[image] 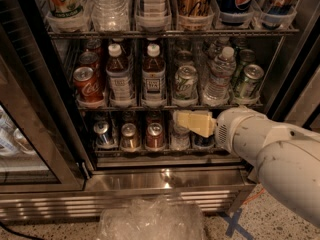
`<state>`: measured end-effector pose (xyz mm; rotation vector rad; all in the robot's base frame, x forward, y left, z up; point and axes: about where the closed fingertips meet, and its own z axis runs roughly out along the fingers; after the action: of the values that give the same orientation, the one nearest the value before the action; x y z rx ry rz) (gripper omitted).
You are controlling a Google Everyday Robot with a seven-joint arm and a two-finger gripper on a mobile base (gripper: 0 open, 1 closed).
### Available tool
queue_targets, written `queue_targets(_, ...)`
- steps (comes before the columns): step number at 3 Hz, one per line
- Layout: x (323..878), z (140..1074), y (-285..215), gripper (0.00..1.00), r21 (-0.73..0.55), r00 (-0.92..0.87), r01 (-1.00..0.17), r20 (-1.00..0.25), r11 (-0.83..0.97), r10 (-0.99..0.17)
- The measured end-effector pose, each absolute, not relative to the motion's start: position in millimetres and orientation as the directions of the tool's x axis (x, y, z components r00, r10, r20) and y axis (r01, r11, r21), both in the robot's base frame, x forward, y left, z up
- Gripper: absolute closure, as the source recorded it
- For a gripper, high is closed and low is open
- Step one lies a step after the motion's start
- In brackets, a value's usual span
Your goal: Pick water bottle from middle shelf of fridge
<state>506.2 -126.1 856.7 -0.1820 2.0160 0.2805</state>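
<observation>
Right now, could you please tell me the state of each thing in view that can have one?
fridge, glass door swung open.
water bottle, upright, capped, on the middle shelf, not held.
tea bottles, upright, capped.
hand, in front of the bottom rack, below the water bottle and apart from it.

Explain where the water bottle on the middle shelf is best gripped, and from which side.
Probably around its ribbed midsection, from the front: the water bottle stands upright, frontmost on the middle shelf, cans close on either side. The gripper is lower, before the bottom rack.
</observation>
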Motion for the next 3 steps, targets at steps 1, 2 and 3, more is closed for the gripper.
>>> queue_targets(1,506,855,-137,0.00,0.150,-0.430,-0.215,-0.902,0.965,0.044)
queue_targets(2,510,852,-152,0.00,0.163,-0.419,-0.189,-0.905,0.968,0.071)
queue_targets(3,520,847,-158,0.01,0.175,-0.411,-0.181,-0.908,0.968,0.087)
